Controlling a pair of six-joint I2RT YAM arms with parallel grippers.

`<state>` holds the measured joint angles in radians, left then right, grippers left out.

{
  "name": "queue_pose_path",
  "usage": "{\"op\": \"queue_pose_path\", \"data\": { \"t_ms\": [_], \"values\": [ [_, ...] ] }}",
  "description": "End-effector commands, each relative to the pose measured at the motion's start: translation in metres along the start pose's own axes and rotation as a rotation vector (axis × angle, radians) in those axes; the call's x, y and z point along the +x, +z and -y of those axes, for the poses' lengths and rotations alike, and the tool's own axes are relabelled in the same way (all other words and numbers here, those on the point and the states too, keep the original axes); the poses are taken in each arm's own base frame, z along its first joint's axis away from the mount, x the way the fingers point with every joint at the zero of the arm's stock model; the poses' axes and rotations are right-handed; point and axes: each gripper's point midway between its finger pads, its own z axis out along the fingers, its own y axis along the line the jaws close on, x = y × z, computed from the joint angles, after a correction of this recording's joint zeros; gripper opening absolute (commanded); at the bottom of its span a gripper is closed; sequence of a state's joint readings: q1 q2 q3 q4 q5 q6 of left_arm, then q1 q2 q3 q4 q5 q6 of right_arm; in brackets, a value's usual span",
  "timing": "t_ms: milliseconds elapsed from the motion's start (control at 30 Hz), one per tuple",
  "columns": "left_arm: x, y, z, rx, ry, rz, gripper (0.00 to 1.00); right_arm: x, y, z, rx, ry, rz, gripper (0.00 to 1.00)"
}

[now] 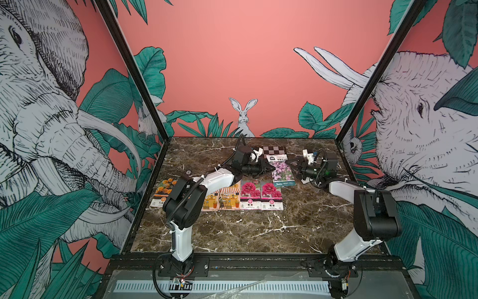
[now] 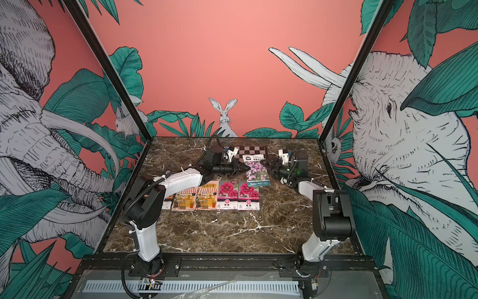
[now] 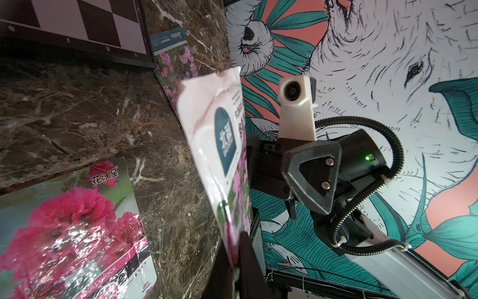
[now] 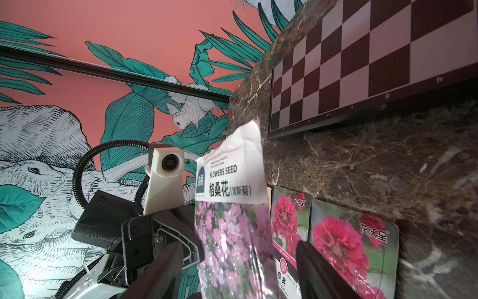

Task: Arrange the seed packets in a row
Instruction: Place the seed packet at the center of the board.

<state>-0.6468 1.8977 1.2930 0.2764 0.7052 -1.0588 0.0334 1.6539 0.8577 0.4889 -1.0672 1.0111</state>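
My left gripper (image 3: pixel 234 240) is shut on a lilac-flower seed packet (image 3: pixel 219 134) and holds it tilted above the marble; in both top views it grips the left edge (image 1: pixel 270 168). My right gripper (image 4: pixel 238 279) is open, its fingers (image 4: pixel 318 271) standing either side of that packet (image 4: pixel 230 233) without touching. A second lilac packet (image 3: pixel 176 57) lies by the board's corner, mostly hidden. In front lies a row: a marigold packet (image 1: pixel 162 192), two shop-picture packets (image 2: pixel 185 198) (image 2: pixel 207 196) and two magenta packets (image 1: pixel 250 194) (image 1: pixel 271 195).
A chequered board (image 1: pixel 274 150) lies at the back of the marble table (image 1: pixel 232 233). My left arm's elbow (image 1: pixel 186 196) hangs over the row's left part. Black frame posts (image 1: pixel 362 103) and printed walls close in the sides.
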Motion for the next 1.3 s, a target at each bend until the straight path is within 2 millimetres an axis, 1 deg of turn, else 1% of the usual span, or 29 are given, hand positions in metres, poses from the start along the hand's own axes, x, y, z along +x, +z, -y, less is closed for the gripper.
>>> {"op": "queue_pose_path", "data": {
  "t_ms": [0,100,167,233,300,367,500,567,700,833,967,1000,1033,1100,1133,1167,1267],
  "values": [
    [-0.003,-0.009,0.026,0.066,0.033,0.006,0.08,-0.001,0.004,-0.027,-0.082,-0.083,-0.029,0.75],
    [-0.003,-0.009,0.026,0.067,0.026,0.003,0.08,0.006,0.007,-0.037,-0.114,-0.098,-0.052,0.72],
    [-0.002,-0.009,0.022,0.054,0.022,0.006,0.08,0.006,0.005,-0.045,-0.133,-0.116,-0.041,0.67],
    [-0.002,-0.009,0.020,0.044,0.021,0.005,0.08,0.007,0.003,-0.046,-0.127,-0.122,-0.034,0.61],
    [-0.001,-0.010,0.017,0.034,0.022,0.007,0.08,0.009,0.003,-0.042,-0.109,-0.116,-0.039,0.54],
    [-0.001,-0.012,0.015,0.030,0.018,0.009,0.08,0.011,0.003,-0.038,-0.095,-0.106,-0.050,0.49],
    [-0.001,-0.016,0.007,0.016,0.007,0.012,0.08,0.016,0.003,-0.030,-0.075,-0.089,-0.064,0.44],
    [0.000,-0.020,0.005,0.014,0.006,0.012,0.08,0.018,-0.001,-0.036,-0.067,-0.110,-0.059,0.40],
    [0.002,-0.023,-0.004,-0.005,0.000,0.009,0.08,0.020,-0.002,-0.036,-0.066,-0.112,-0.062,0.32],
    [0.005,-0.024,-0.008,-0.023,-0.004,0.002,0.08,0.021,-0.002,-0.032,-0.052,-0.115,-0.065,0.19],
    [0.005,-0.027,-0.007,-0.032,0.004,0.009,0.10,0.027,-0.003,-0.018,0.006,-0.111,-0.070,0.07],
    [0.006,-0.027,-0.008,-0.037,0.005,0.008,0.13,0.028,-0.004,-0.015,0.024,-0.112,-0.070,0.05],
    [0.006,-0.028,-0.010,-0.047,0.007,0.011,0.19,0.029,-0.005,-0.010,0.049,-0.114,-0.066,0.02],
    [0.007,-0.030,-0.015,-0.080,0.014,0.014,0.36,0.032,-0.009,0.000,0.102,-0.113,-0.062,0.02],
    [0.007,-0.033,-0.021,-0.111,0.025,0.019,0.46,0.035,-0.012,0.006,0.134,-0.113,-0.060,0.02],
    [0.008,-0.036,-0.031,-0.168,0.036,0.026,0.54,0.036,-0.016,0.012,0.166,-0.109,-0.058,0.01],
    [0.008,-0.054,-0.067,-0.368,0.093,0.063,0.70,0.044,-0.033,0.036,0.284,-0.100,-0.054,0.01]
  ]
}}
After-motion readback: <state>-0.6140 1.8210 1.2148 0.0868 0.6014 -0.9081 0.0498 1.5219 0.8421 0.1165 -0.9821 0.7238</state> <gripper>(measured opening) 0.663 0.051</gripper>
